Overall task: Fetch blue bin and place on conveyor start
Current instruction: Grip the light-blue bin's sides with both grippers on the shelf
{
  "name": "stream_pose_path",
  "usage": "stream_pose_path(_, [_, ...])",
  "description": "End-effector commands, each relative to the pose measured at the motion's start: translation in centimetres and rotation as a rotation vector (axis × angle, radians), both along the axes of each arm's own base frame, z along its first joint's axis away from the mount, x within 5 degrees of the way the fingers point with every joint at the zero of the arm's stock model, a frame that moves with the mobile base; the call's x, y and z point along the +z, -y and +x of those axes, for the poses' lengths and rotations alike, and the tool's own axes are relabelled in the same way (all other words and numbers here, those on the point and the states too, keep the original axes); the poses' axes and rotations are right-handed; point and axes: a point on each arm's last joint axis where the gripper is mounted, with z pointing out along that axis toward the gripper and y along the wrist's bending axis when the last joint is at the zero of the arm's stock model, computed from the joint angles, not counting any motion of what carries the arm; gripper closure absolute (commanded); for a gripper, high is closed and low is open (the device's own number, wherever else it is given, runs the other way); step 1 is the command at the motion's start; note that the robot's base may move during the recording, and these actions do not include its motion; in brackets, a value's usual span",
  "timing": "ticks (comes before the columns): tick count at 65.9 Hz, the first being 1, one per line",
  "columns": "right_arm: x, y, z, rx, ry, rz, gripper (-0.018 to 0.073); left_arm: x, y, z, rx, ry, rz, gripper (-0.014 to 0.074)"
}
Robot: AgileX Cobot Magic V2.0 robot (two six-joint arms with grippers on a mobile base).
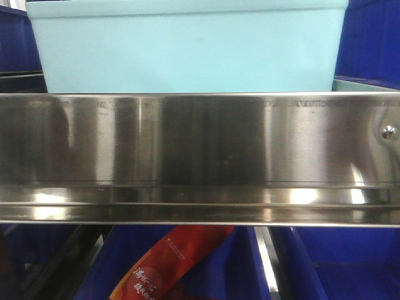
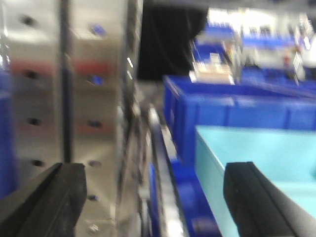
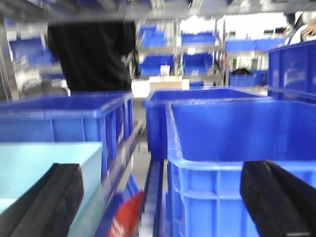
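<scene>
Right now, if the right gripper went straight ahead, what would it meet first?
Probably the left rim of the nearest dark blue bin, close ahead of the open right gripper; depth is unclear.

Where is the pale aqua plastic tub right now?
In the front view, the pale aqua plastic tub sits just above and behind the stainless steel rail, flanked by dark blue bins.

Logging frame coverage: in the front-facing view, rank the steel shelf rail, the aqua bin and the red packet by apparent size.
1. steel shelf rail
2. aqua bin
3. red packet
All are cropped.
</scene>
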Motion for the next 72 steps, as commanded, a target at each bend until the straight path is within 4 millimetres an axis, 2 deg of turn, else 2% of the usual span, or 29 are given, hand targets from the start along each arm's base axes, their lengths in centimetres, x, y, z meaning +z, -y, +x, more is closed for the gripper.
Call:
stream_pose_path(1, [1.3,-0.1,1.4,0.032,-0.072,-0.044,0.0021,1.4,0.6,1.2,-0.062,-0.051,0.024,0.0124])
stream_pose_path(11, [3.6,-1.0,4.3,0.138,-0.188,-0.046,0.0021,3.1,2.3,4.5,-0.182,-0.171,0.046,0.0124])
stream_pose_path(16, [4.3,-1.8,6.3,0.2,-0.261,-0.052,0.0021,3.9,3.4,6.1,-0.242,-0.241,0.065,0.0124])
stream_pose_path(26, [5.8,-3.6,10.6,0.297,-0.432,-0.073,0.0021,4.6,6.0,10.5,-0.314,-0.419,0.108,0.0124])
stream_pose_path(42, [8.1,-4.9,18.1,0.256,-0.683,0.025,0.0021,6.1,8.4,18.1,-0.29,-0.632,0.115,0.0124])
stream_pose_path(50, [8.3,-5.6,22.0,0.246,-0.795,0.04,0.0021,6.3,8.2,21.9,-0.238,-0.709,0.109,0.0124])
stream_pose_path(59, [7.5,-6.3,25.8,0.245,-0.89,0.032,0.0021,5.2,7.7,26.1,-0.201,-0.854,0.086,0.0124])
stream_pose_path(72, [3.8,-7.1,29.9,0.234,-0.999,0.034,0.0021,2.4,8.3,30.4,-0.196,-0.955,0.084,0.0124])
